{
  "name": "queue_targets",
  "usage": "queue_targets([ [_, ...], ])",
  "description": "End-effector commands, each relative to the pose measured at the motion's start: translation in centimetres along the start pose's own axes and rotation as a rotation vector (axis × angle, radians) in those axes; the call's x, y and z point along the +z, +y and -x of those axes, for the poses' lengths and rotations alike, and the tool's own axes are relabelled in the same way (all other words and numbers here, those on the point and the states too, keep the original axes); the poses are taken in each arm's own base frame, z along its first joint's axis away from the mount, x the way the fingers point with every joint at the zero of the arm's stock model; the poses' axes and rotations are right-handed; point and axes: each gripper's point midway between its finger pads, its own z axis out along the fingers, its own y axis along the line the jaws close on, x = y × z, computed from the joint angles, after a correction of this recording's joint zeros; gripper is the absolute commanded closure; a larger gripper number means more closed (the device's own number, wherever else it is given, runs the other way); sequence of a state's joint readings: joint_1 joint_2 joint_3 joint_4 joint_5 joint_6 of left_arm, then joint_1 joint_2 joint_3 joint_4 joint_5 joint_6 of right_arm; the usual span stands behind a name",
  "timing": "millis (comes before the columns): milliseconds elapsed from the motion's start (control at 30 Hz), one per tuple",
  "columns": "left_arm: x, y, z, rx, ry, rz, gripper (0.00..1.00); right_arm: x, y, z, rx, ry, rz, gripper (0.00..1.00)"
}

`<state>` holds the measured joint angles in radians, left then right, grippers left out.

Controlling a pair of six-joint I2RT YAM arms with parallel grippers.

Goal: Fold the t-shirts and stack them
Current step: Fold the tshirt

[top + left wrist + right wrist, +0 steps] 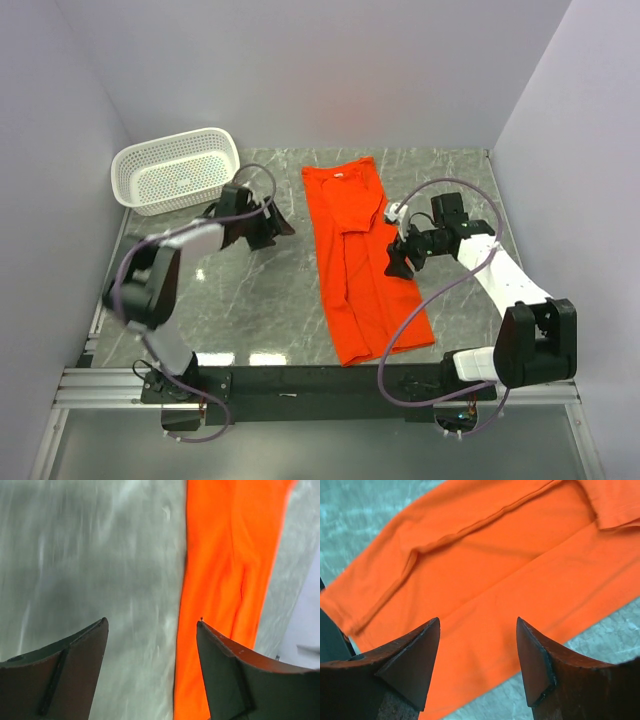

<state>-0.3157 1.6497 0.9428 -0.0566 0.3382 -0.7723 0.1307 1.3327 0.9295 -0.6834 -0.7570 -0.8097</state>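
My left arm reaches forward and inward; left gripper (266, 226) (152, 622) hangs over bare table just left of the t-shirt (345, 215) (225, 580) (485, 565), jaws wide, nothing between them. My right arm bends inward; right gripper (399, 256) (477, 621) sits at the shirt's right edge, jaws spread, empty.

Shirt folded into a long strip at table centre, long axis far-to-near, collar and neck label (338, 175) at the far end, hem angled slightly right.

Grey marbled table (260, 300); white basket (175, 175) in the far left corner; plain pale walls (320, 70).
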Motion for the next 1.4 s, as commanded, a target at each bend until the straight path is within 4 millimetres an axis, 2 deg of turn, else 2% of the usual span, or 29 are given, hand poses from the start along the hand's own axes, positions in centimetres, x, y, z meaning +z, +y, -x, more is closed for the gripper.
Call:
queue_targets([
  [0, 4.0, -3.5, 4.3, 0.051, 0.020, -0.111, 0.24, -1.2, -1.2, 2.9, 0.036, -0.096, -0.072, 0.31],
  [33, 4.9, -3.6, 5.1, 0.055, 0.023, -0.116, 0.25, -1.5, -1.3, 3.0, 0.039, -0.103, -0.084, 0.31],
  [67, 5.4, -5.2, 6.9, 0.066, 0.013, -0.141, 0.26, -1.8, -1.5, 3.2, 0.053, -0.117, -0.092, 0.31],
  [100, 7.6, -3.6, 6.6, 0.044, 0.047, -0.103, 0.26, -2.3, -1.9, 3.1, 0.073, -0.130, -0.104, 0.31],
  [167, 9.3, -3.2, 7.2, 0.034, 0.064, -0.079, 0.28, -2.6, -2.2, 3.1, 0.096, -0.148, -0.103, 0.31],
  [200, 10.9, -2.6, 7.8, 0.022, 0.074, -0.054, 0.29, -2.9, -2.3, 3.0, 0.114, -0.164, -0.098, 0.31],
  [267, 12.3, -2.1, 8.2, 0.009, 0.087, -0.028, 0.34, -3.0, -2.5, 3.0, 0.136, -0.168, -0.091, 0.31],
  [300, 13.7, -1.9, 9.0, 0.007, 0.081, -0.021, 0.35, -3.0, -2.5, 3.0, 0.142, -0.172, -0.084, 0.31],
  [433, 16.2, -0.6, 9.5, -0.024, 0.100, 0.036, 0.41, -3.9, -3.2, 2.7, 0.173, -0.188, -0.099, 0.32],
  [467, 16.5, -1.2, 10.4, -0.017, 0.085, 0.023, 0.41, -3.9, -3.2, 2.6, 0.175, -0.190, -0.098, 0.32],
  [500, 17.4, -0.3, 10.0, -0.027, 0.102, 0.030, 0.43, -4.0, -3.2, 2.6, 0.178, -0.194, -0.098, 0.32],
  [600, 18.7, -0.3, 10.2, -0.041, 0.115, 0.015, 0.54, -4.3, -3.4, 2.6, 0.187, -0.202, -0.098, 0.32],
  [667, 18.9, -0.7, 11.0, -0.054, 0.106, -0.007, 0.66, -4.3, -3.5, 2.4, 0.196, -0.202, -0.097, 0.32],
  [700, 19.4, -0.3, 10.8, -0.064, 0.114, -0.007, 0.71, -4.3, -3.5, 2.3, 0.201, -0.201, -0.096, 0.32],
  [733, 19.4, -0.2, 11.2, -0.081, 0.108, -0.011, 0.80, -4.3, -3.5, 2.4, 0.199, -0.202, -0.093, 0.32],
  [833, 19.6, -0.2, 12.7, -0.111, 0.081, -0.042, 0.94, -4.6, -3.6, 2.5, 0.203, -0.210, -0.092, 0.32],
  [933, 19.5, -0.1, 14.5, -0.139, 0.044, -0.063, 1.00, -4.6, -3.5, 2.6, 0.203, -0.212, -0.085, 0.32],
  [1133, 18.8, 0.9, 19.0, -0.215, -0.049, -0.095, 0.99, -4.4, -3.6, 2.2, 0.200, -0.196, -0.086, 0.33],
  [1167, 18.5, 0.6, 19.9, -0.219, -0.062, -0.109, 0.98, -4.4, -3.7, 2.0, 0.201, -0.191, -0.086, 0.33],
  [1200, 18.7, 0.9, 19.9, -0.227, -0.060, -0.113, 0.98, -4.3, -3.7, 1.9, 0.199, -0.184, -0.085, 0.33],
  [1300, 18.2, 0.7, 20.8, -0.227, -0.066, -0.150, 0.91, -4.3, -3.8, 1.4, 0.181, -0.158, -0.082, 0.32],
  [1367, 17.9, 0.2, 20.9, -0.207, -0.064, -0.176, 0.77, -4.2, -3.5, 1.2, 0.147, -0.138, -0.077, 0.32],
])
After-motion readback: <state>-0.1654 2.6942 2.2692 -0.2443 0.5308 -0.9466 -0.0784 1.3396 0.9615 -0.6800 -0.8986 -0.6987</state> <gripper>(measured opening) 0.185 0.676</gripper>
